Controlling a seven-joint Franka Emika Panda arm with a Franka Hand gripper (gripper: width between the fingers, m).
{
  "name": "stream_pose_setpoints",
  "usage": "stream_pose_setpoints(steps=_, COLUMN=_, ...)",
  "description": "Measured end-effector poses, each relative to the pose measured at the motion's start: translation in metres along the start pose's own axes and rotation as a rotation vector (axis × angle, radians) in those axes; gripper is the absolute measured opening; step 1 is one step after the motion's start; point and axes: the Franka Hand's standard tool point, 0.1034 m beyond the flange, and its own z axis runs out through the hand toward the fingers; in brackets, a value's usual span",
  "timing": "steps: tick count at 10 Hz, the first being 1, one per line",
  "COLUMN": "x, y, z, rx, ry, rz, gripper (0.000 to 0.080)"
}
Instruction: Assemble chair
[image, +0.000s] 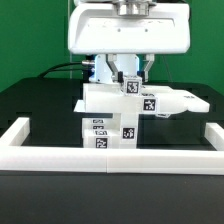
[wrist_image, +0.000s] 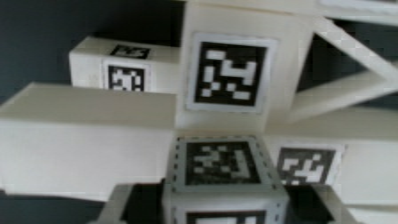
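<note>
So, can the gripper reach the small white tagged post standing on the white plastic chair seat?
Probably yes: the gripper is directly above the small white tagged post and seems shut on it, with nothing in between.

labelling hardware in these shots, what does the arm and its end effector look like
In the exterior view, the arm's last section is a bulky, rounded white housing with a grey metal joint at the top. Below it hangs the end effector: dark grey fingers, with a black-and-white square tag between them. Thin dark cables run off at each side. The wrist view shows only tagged white parts.
</note>
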Motion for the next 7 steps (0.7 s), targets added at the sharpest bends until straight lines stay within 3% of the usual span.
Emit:
stream_pose_setpoints(steps=6, x=0.0037, y=0.0024, z=-0.0013, rx=0.002, ry=0.017, rz=0.424, gripper=0.0285)
stream_pose_setpoints(steps=7, x=0.0038, y=0.0022, z=-0.0012, rx=0.002, ry=0.017, rz=0.453, gripper=0.0339)
